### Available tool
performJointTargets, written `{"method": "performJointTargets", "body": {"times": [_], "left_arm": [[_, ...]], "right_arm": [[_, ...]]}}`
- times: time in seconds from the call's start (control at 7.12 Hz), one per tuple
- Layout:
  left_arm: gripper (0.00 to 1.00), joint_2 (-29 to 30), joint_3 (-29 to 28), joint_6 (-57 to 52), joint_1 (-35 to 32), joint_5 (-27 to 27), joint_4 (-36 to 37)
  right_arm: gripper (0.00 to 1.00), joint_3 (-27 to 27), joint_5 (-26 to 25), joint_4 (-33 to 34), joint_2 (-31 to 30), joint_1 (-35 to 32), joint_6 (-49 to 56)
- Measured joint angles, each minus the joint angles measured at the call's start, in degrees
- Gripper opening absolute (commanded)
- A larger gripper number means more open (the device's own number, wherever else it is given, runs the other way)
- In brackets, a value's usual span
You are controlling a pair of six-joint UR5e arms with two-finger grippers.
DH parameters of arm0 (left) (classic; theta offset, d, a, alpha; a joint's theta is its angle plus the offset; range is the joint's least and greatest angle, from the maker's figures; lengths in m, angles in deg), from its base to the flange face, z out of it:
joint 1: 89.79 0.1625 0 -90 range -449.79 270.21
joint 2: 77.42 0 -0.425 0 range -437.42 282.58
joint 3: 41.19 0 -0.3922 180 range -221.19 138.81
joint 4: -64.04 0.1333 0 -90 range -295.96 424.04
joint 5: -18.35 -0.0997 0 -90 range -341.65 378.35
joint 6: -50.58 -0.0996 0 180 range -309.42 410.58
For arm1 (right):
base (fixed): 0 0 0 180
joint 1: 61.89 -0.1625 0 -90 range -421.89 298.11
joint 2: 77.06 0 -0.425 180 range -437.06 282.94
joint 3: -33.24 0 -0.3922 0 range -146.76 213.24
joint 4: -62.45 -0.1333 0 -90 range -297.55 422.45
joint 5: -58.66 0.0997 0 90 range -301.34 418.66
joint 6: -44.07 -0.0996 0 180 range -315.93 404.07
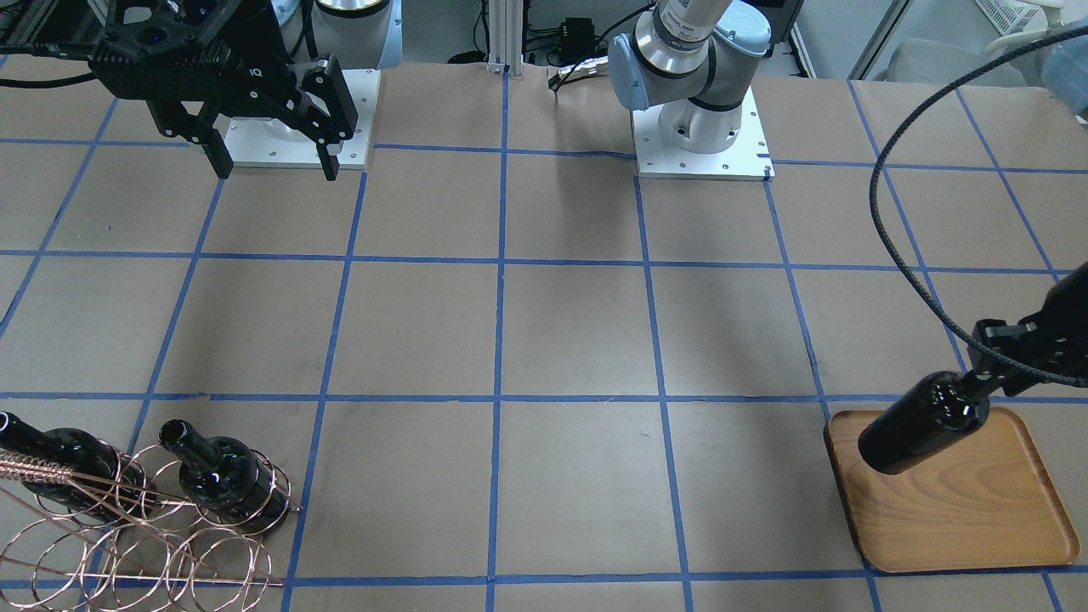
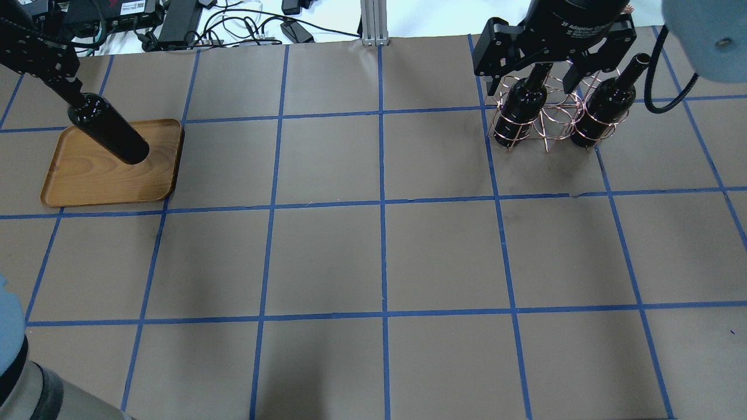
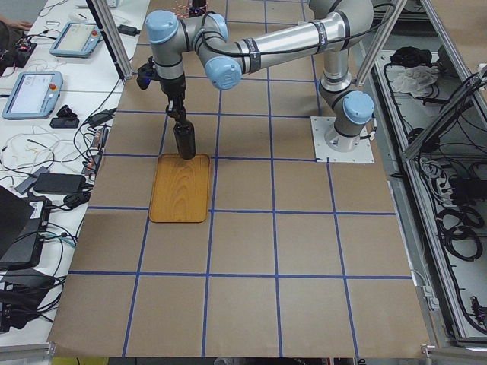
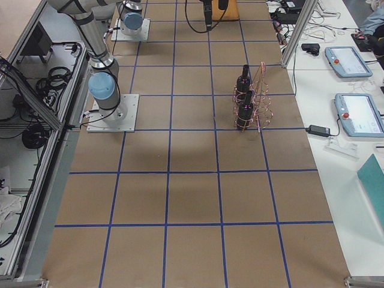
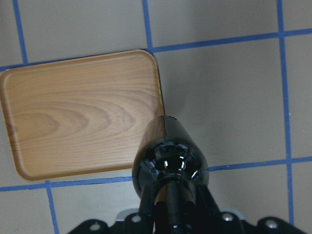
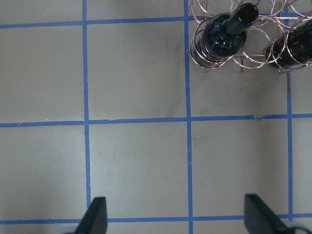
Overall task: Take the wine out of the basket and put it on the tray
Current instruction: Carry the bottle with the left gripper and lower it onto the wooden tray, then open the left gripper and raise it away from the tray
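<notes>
Fingers (image 2: 61,87) tight around neck of wine (image 2: 111,131)

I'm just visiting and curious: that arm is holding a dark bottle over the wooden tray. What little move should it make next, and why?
Probably move the wine bottle further in over the tray while lowering it. The left pincer grips it by the neck, and it hangs upright over the tray's end, apparently not yet set down.
</notes>
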Motion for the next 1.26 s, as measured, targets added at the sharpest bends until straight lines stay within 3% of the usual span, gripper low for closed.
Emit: {"method": "performJointTargets", "body": {"times": [0.84, 1.12, 1.26], "left_arm": [[0.0, 5.64, -0.72, -2.37, 3.62, 0.57, 6.03], [0.91, 6.3, -0.68, -2.25, 3.7, 0.48, 6.57], [1.0, 6.35, -0.64, -2.18, 3.72, 0.46, 6.9]], "right_arm": [[1.0, -0.04, -0.21, -0.33, 0.52, 0.1, 0.07], [1.0, -0.03, -0.21, -0.38, 0.53, 0.1, 0.07], [1.0, -0.05, -0.18, -0.4, 0.52, 0.1, 0.07]]}}
